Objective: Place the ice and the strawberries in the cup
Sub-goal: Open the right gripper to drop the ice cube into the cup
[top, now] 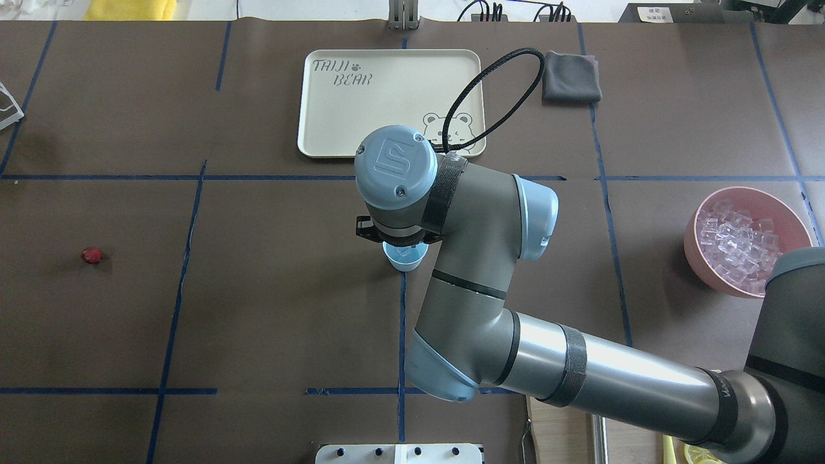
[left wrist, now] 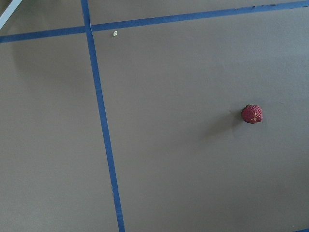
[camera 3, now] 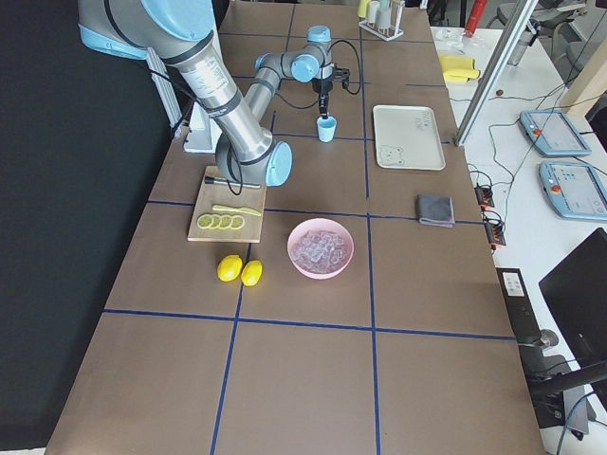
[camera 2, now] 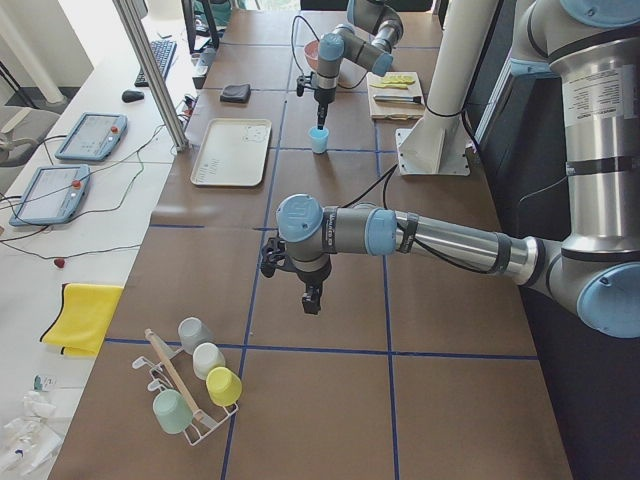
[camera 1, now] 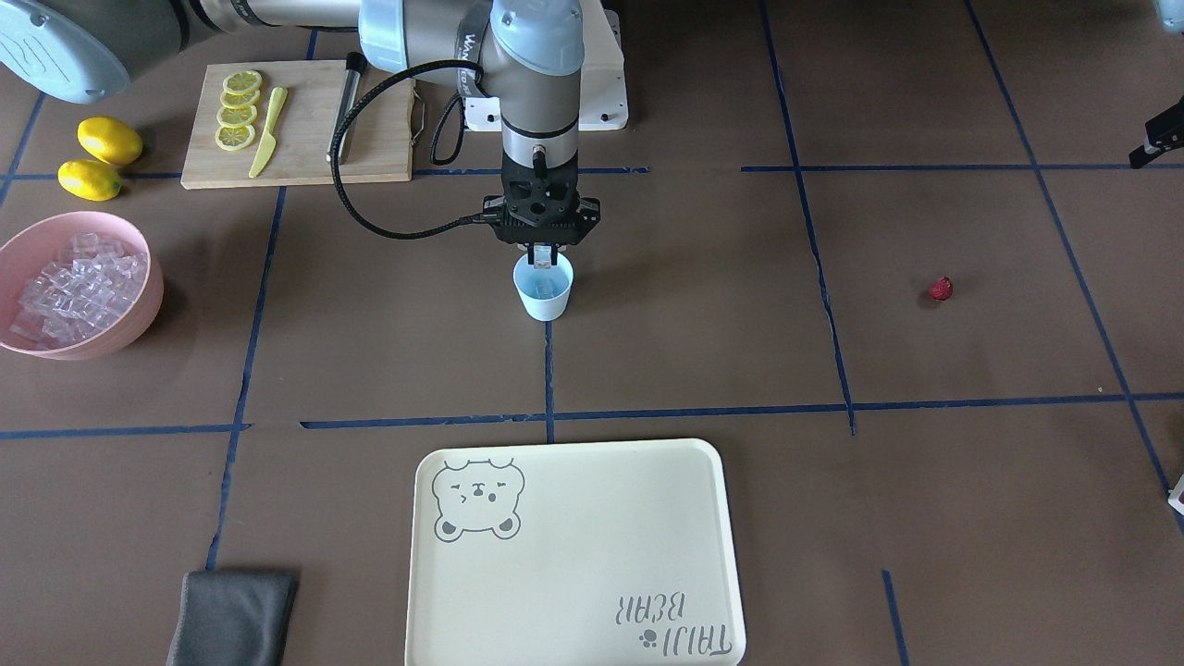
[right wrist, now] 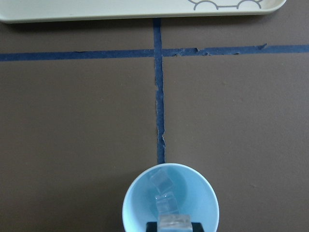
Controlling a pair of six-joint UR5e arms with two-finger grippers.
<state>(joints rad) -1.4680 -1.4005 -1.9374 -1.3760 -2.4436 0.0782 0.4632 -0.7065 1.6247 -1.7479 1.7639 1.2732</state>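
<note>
Brown table (camera 1: 694, 370): ice cube (right wrist: 175, 224) is pinched by the right gripper (camera 1: 544, 252) over the cup (camera 1: 546, 302), near a "TAIJI BEAR" tray (camera 1: 583, 555); the left gripper (camera 2: 312, 303) is open and empty

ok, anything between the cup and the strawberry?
Nothing in the way: between cup and strawberry the overhead view shows only bare table, crossed by one blue tape line.

One dark red strawberry (left wrist: 252, 114) lies on the brown table (left wrist: 193, 183), seemingly ahead and right of the left pincer (camera 2: 312, 303); blue tape lines (left wrist: 104, 130) cross ahead to its left, a tiny pale speck (left wrist: 115, 33) beside the crossing
</note>
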